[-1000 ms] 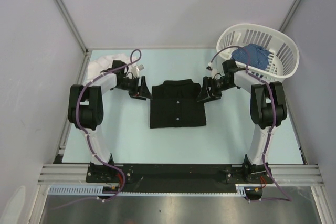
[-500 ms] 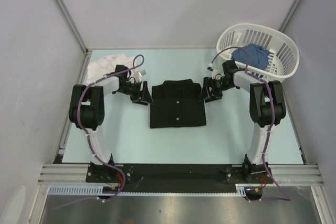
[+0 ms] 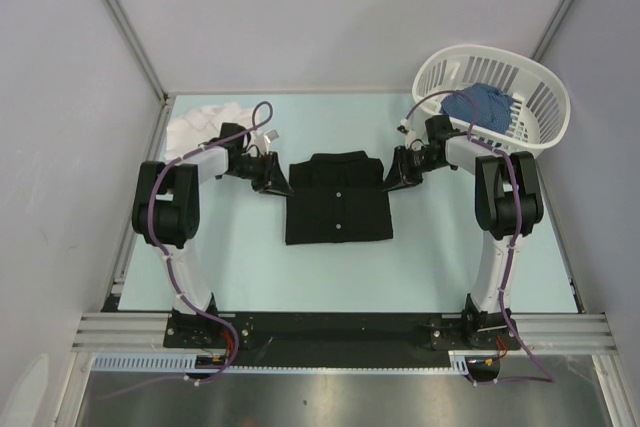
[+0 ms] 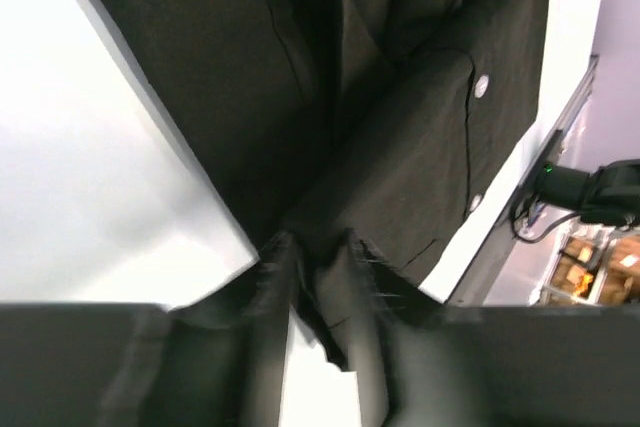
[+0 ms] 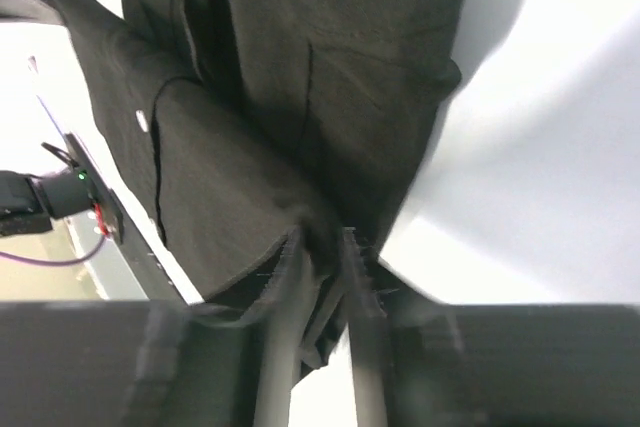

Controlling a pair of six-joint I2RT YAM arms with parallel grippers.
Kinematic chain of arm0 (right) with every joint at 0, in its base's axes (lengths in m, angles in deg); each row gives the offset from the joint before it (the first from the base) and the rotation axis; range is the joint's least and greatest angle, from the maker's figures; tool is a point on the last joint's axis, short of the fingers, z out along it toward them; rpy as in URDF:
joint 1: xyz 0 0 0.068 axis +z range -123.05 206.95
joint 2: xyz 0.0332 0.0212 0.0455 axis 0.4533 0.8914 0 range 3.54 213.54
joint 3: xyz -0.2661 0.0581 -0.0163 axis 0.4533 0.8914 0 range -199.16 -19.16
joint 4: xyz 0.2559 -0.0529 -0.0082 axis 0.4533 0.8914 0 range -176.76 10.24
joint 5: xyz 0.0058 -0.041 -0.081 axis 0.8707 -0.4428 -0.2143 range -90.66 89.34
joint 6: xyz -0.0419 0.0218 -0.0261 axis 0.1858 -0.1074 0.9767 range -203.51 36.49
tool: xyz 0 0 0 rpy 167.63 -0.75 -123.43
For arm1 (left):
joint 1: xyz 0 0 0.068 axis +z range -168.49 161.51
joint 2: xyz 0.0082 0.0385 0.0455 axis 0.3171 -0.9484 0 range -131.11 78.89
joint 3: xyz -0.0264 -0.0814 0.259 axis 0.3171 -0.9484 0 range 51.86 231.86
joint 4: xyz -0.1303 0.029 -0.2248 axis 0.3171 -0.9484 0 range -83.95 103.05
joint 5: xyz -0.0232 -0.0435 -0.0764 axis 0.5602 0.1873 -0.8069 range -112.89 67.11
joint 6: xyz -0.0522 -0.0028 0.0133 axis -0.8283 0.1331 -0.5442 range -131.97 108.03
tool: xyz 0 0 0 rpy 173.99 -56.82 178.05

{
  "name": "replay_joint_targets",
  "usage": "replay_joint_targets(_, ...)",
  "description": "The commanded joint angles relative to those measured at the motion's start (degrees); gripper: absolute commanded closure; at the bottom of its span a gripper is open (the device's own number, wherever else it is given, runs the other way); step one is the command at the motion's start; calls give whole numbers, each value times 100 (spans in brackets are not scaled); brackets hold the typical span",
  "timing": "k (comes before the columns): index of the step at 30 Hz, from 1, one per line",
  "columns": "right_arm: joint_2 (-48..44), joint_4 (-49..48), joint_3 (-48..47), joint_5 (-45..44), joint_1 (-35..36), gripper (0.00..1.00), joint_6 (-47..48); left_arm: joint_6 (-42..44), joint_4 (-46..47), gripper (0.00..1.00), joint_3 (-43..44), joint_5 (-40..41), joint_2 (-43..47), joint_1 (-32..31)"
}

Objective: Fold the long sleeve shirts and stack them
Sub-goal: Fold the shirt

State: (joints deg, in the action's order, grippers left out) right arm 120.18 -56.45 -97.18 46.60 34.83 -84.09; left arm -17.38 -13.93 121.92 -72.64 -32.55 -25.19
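the black shirt lies folded in the middle of the bench. my left end effector pinches the middle of its left edge and my right end effector pinches the middle of its right edge. i think i only hold a thin edge, so it could slip out. if one side pulls harder, the fold could come apart.

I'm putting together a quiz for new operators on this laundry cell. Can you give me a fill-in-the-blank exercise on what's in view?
1. The left gripper and right gripper each pinch the folded shirt, whose colour is ___.
2. The basket holds a ___ cloth.
3. The crumpled white shirt lies at the far ___ corner of the table.

Missing words: black; blue; left.
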Motion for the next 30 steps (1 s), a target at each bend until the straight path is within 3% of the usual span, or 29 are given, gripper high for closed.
replay_joint_targets(1, -80, -218, -73, 318, -23, 93, -109, -171, 246, 81, 16, -210, 60, -60)
replay_joint_targets(2, -115, -209, -99, 336, -41, 100, -135, -171, 255, 93, 34, -201, 96, -60)
replay_joint_targets(4, -246, -253, -135, 362, -76, 100, -231, -153, 281, 100, 25, -175, 192, -60)
replay_joint_targets(15, -203, -587, -987, 134, -173, 100, -469, -22, 141, 100, 877, -60, 53, -51)
replay_joint_targets(30, 1035, -1369, -2638, -147, -85, 100, -777, -224, 149, 100, 2512, 448, -1125, 134)
